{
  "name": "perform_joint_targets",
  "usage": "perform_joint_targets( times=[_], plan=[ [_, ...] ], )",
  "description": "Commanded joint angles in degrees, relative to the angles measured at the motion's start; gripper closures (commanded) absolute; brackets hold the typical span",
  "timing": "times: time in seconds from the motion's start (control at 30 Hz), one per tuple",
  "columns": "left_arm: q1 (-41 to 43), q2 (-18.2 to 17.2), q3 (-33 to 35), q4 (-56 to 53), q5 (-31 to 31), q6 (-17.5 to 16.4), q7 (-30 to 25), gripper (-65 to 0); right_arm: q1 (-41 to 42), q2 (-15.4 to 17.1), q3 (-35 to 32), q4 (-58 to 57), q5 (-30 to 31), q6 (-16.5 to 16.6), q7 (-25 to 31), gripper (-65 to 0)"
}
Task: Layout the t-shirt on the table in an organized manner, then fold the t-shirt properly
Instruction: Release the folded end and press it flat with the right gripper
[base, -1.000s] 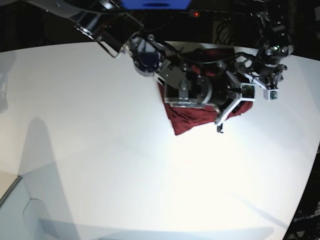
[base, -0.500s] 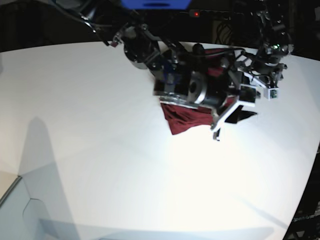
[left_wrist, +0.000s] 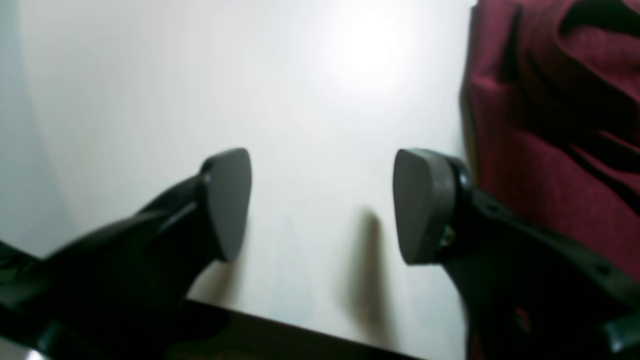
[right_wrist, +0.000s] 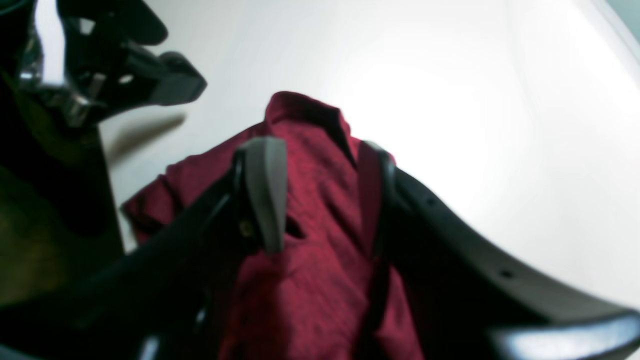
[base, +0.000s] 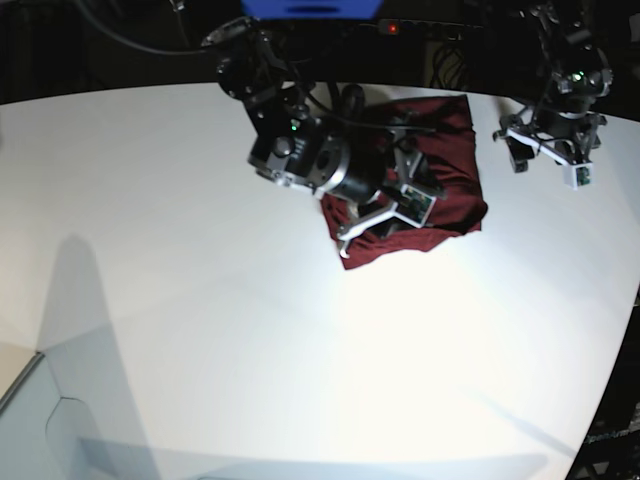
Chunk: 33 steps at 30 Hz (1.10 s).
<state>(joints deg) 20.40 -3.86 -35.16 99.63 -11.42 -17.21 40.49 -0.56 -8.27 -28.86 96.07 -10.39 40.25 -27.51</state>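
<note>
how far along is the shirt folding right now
Done: the t-shirt lies in a compact folded bundle on the table. In hand: nothing; the right gripper hangs open over the cloth, the left gripper open over bare table. Left: smoothing wrinkles and perhaps a final fold.

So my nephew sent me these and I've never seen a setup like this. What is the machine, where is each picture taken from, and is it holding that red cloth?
It is a robot with two arms. The wide picture looks down on a white table from above. On it lies a dark red t-shirt, folded into a rough, wrinkled block.

The other two pictures come from small cameras mounted on each arm's wrist, looking along its gripper, the two-fingered part that grasps.

The left gripper is wide open over bare table, with the shirt just beside it. It holds nothing.

The right gripper hangs directly above the shirt with its fingers apart. The cloth fills the gap in that view, but the picture is blurred, so I can't say whether the fingers touch it. The shirt looks to be lying on the table rather than lifted.
</note>
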Motion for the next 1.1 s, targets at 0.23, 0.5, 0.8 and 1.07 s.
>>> perform_joint_targets(
  times=[0.23, 0.5, 0.8, 1.07],
  plan=[
    [-0.23, -2.08, -0.67, -0.34, -0.58, -0.15, -0.97, -43.1, 0.16, 1.9, 0.33, -3.37, 0.77, -0.25, 1.35, -24.5],
    [-1.37, -2.52, -0.84, -3.24, -0.23, -0.15, -1.41, -43.1, 0.16, 2.95, 0.33, -4.34, 0.77, -0.25, 1.35, -24.5],
    [-2.6, -2.43, -0.58, -6.23, -0.23, -0.15, -1.41, -43.1, 0.16, 2.87, 0.07, -7.68, 0.77, -0.25, 1.62, -23.8],
    [-2.69, -2.43, -0.49, -6.49, -0.23, -0.15, -1.41, -43.1, -0.19, 2.95, -0.46, -7.32, 0.85, -0.25, 1.79, 0.0]
  ],
)
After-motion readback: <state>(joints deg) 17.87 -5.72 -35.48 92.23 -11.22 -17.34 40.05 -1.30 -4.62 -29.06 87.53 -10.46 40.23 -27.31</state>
